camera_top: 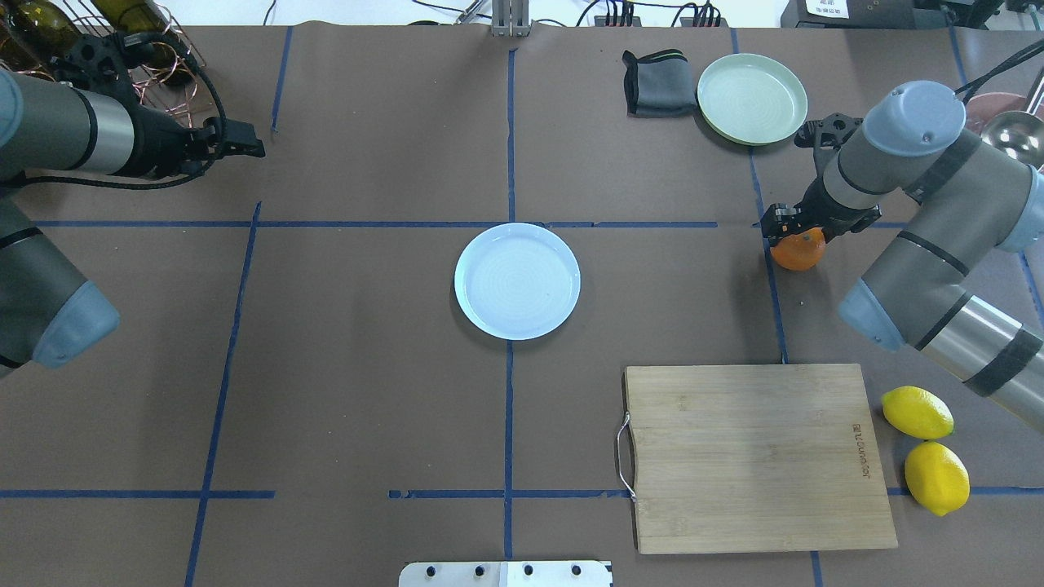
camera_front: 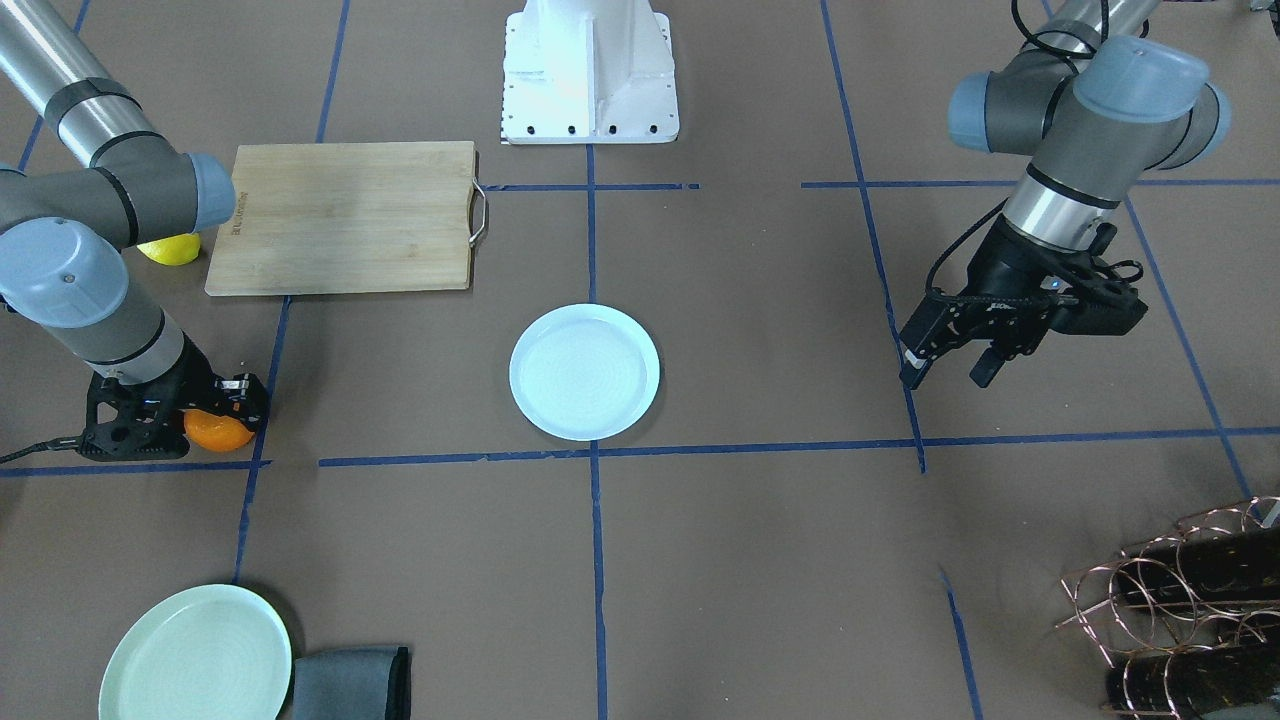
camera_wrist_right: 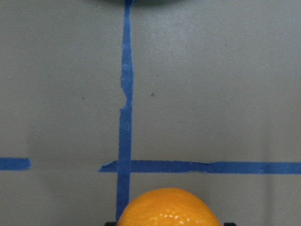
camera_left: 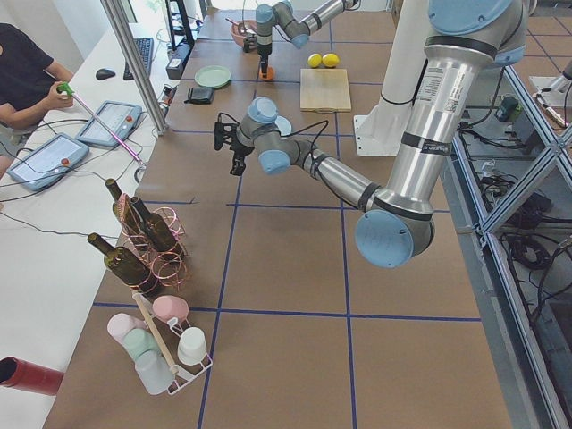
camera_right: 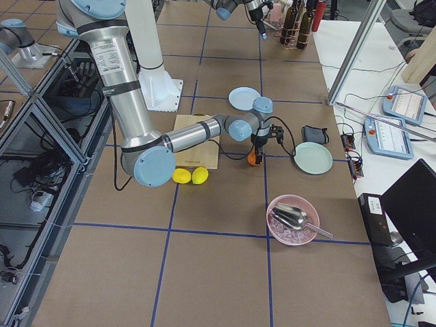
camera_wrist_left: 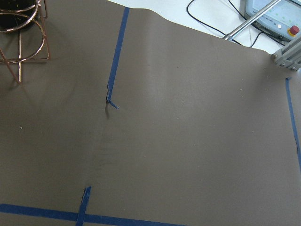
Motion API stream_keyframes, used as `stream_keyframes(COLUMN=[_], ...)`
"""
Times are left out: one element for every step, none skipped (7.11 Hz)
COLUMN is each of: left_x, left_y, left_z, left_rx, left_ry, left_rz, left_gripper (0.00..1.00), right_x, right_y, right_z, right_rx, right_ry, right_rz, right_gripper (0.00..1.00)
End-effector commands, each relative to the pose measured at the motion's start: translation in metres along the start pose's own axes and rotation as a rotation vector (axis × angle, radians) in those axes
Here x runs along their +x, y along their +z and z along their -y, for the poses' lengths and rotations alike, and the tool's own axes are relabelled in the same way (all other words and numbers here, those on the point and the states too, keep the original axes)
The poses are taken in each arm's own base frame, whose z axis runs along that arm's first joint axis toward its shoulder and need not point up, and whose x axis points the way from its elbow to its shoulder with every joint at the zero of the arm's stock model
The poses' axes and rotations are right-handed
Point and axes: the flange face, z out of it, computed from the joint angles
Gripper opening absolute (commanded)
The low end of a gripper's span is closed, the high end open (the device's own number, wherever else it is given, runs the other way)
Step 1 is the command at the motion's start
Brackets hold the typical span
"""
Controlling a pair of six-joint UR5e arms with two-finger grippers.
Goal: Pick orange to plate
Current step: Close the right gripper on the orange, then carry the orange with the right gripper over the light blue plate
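Note:
The orange (camera_top: 799, 252) rests on the brown table at the right, beside a blue tape line, and also shows as the orange (camera_front: 218, 432). My right gripper (camera_top: 795, 231) reaches down over it, its fingers still wide open, starting to close on the fruit. In the right wrist view the orange (camera_wrist_right: 168, 208) fills the bottom centre. The pale bluish-white plate (camera_top: 517, 281) sits empty at the table's centre, well to the left of the orange. My left gripper (camera_front: 946, 372) hangs open and empty above the table, far from both.
A wooden cutting board (camera_top: 758, 456) lies near the robot's base on the right, two lemons (camera_top: 917, 412) beside it. A mint-green plate (camera_top: 751, 99) and a grey cloth (camera_top: 656, 81) sit at the far right. A wire bottle rack (camera_top: 122, 41) stands far left.

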Motion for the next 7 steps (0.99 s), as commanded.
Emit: stream_keyframes(left_x=[-0.011,-0.023,-0.040,-0.065,-0.085,-0.113,-0.142], left_y=[-0.015,-0.029,-0.038,-0.045,-0.053,-0.064,-0.076], left_z=[0.022,0.044,0.057,0.065,0.064,0.072,0.083], left_rx=[-0.009,-0.017,-0.008,-0.021,-0.049,-0.072,-0.100], left_ry=[0.061,0.126,0.203,0.279,0.359,0.453,0.518], left_rz=[0.038,0.070,0.095,0.148,0.196,0.248,0.301], left_gripper=[1.00,1.00,1.00,1.00,1.00,1.00,1.00], right_x=[-0.007,-0.021,-0.038,-0.062,-0.098,-0.152,-0.189], right_y=[-0.024,-0.051,-0.076,-0.097,-0.111,-0.116,-0.117], right_z=[-0.001,-0.003,-0.006,-0.011,-0.014,-0.025,-0.034], right_rx=[0.034,0.066,0.096,0.115,0.121,0.109,0.112], right_ry=[-0.014,-0.025,-0.028,0.015,0.033,0.045,0.058], right_rz=[0.030,0.072,0.113,0.158,0.206,0.254,0.272], right_gripper=[0.01,0.00,0.00,0.00,0.00,0.00,0.00])
